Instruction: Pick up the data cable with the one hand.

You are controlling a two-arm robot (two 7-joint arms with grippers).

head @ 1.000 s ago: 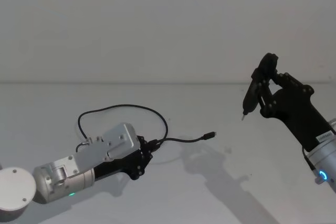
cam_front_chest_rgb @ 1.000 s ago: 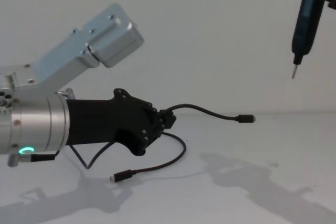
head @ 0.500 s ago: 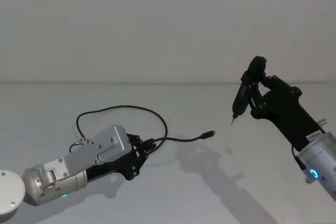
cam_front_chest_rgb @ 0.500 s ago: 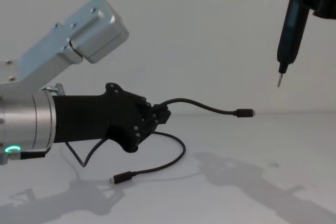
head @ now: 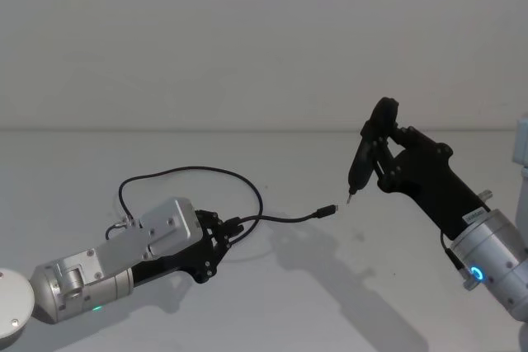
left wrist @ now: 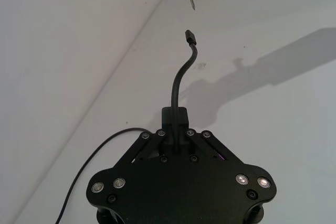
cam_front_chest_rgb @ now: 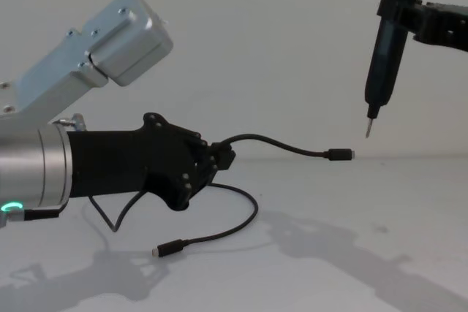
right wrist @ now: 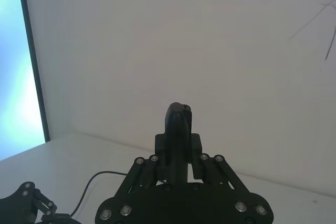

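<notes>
I see left gripper clamped tight on cable near one end. That end juts out in air, rest loops onto table. Right gripper closed round tool, tip near jutting plug.

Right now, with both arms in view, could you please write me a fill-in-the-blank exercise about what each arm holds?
1. The left end effector is shut on a thin black data ____.
2. The right end effector holds a slim black tool whose metal tip points ____.
3. One plug of the data cable is in the air; the other plug lies on the ____.
Missing words: cable; down; table.
</notes>
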